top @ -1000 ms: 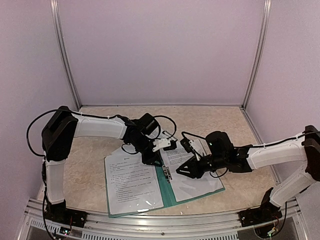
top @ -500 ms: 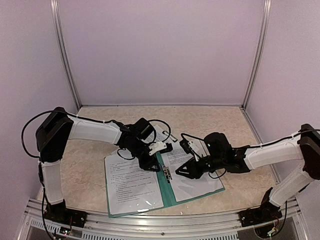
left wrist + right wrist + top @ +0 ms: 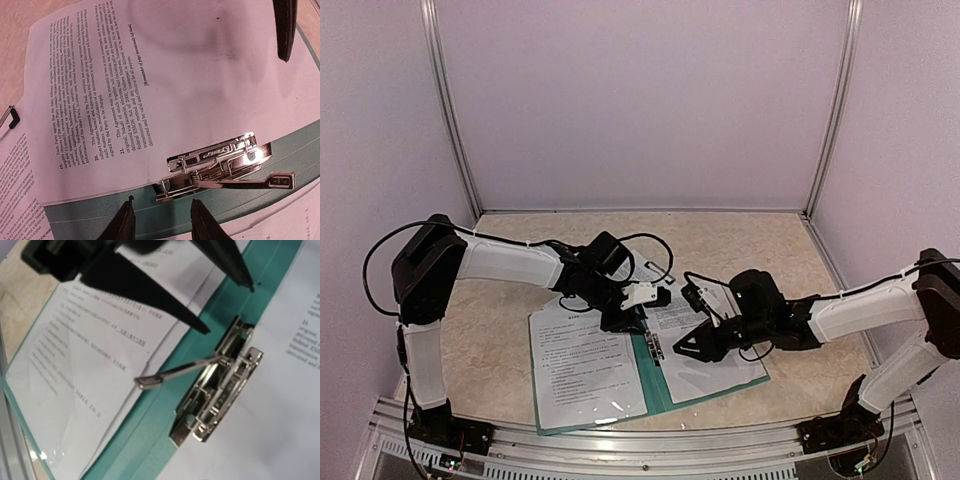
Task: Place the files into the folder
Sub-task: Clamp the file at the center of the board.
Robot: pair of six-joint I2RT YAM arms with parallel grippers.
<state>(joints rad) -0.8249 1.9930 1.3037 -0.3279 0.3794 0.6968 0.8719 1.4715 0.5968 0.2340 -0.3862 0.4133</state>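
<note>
With the folder [image 3: 656, 383] open at the bottom middle and the files [image 3: 585, 365] on it, the half-open, empty left tool [image 3: 162, 201] and right tool [image 3: 229, 310] should, I think, push the raised clip lever [image 3: 235, 183] down slowly.

Pale lilac walls [image 3: 640, 100] with metal corner posts [image 3: 450, 110] enclose a beige marbled tabletop [image 3: 760, 240].

Print on the files [image 3: 582, 365] unreadable from above, far end of the folder [image 3: 656, 385] spine hidden under my left gripper [image 3: 625, 321]
</note>
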